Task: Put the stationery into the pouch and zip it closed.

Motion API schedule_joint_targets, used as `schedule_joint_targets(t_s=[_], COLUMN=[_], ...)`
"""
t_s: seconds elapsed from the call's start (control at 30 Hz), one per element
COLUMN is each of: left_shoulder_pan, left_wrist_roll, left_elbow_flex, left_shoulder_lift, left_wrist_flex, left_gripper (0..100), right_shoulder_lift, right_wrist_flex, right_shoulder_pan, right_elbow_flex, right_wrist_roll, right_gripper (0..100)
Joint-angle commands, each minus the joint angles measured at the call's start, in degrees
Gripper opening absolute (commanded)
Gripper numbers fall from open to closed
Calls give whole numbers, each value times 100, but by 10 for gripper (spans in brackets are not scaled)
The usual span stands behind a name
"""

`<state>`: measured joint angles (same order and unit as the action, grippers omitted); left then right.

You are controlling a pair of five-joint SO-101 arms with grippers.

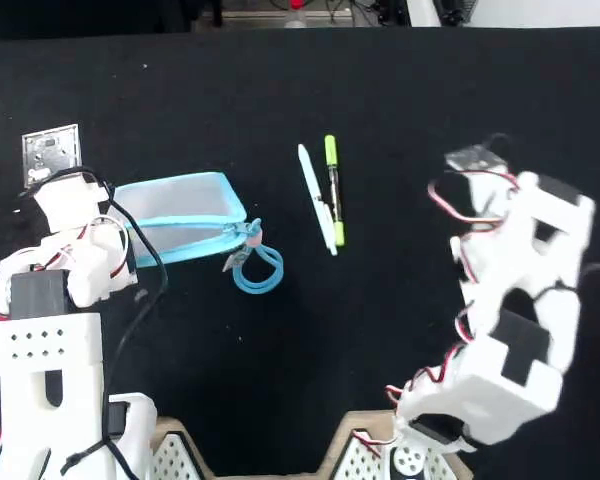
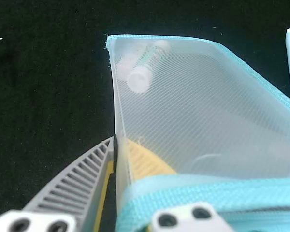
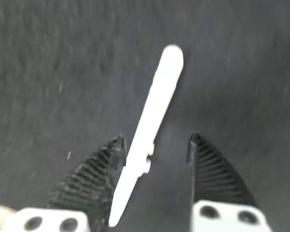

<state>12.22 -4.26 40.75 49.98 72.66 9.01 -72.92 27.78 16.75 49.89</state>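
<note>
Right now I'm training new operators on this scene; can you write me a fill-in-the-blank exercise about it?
1. The left gripper is ___ on the edge of the pouch.
2. The white pen and the green pen lie ___ the pouch, on the table.
3. The right gripper has its jaws ___, with the white pen showing between them.
Missing words: shut; outside; open.

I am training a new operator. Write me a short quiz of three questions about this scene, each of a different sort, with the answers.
1. True or false: the green highlighter lies outside the pouch, beside the white pen.
2. The left gripper clamps: A the pouch; B the green highlighter; C nothing.
3. Fill in: the right gripper has its fingers ____.
Key: 1 true; 2 A; 3 open.
</note>
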Motion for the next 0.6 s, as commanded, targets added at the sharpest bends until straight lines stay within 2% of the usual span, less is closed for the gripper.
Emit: schedule_joint_targets(t_s=[0.0,0.27,0.4,0.43,0.57], left_shoulder_pan=[22,22,22,22,22], left_wrist_roll=[26,26,26,26,26], left_elbow_flex=[145,127,127,119,127], left_shoulder_lift=[-149,-149,-158,-158,-158], left_wrist_flex=[9,0,0,0,0], left_gripper=[30,30,30,30,30], right_shoulder_lift=[127,910,910,831,268], right_wrist_flex=[738,1635,1635,1609,1547], right_shoulder_pan=[-369,-431,-369,-325,0], right_elbow_flex=[-57,-75,-84,-66,-48], right_wrist_roll=[44,35,0,0,26], right_gripper=[198,186,4,31,10])
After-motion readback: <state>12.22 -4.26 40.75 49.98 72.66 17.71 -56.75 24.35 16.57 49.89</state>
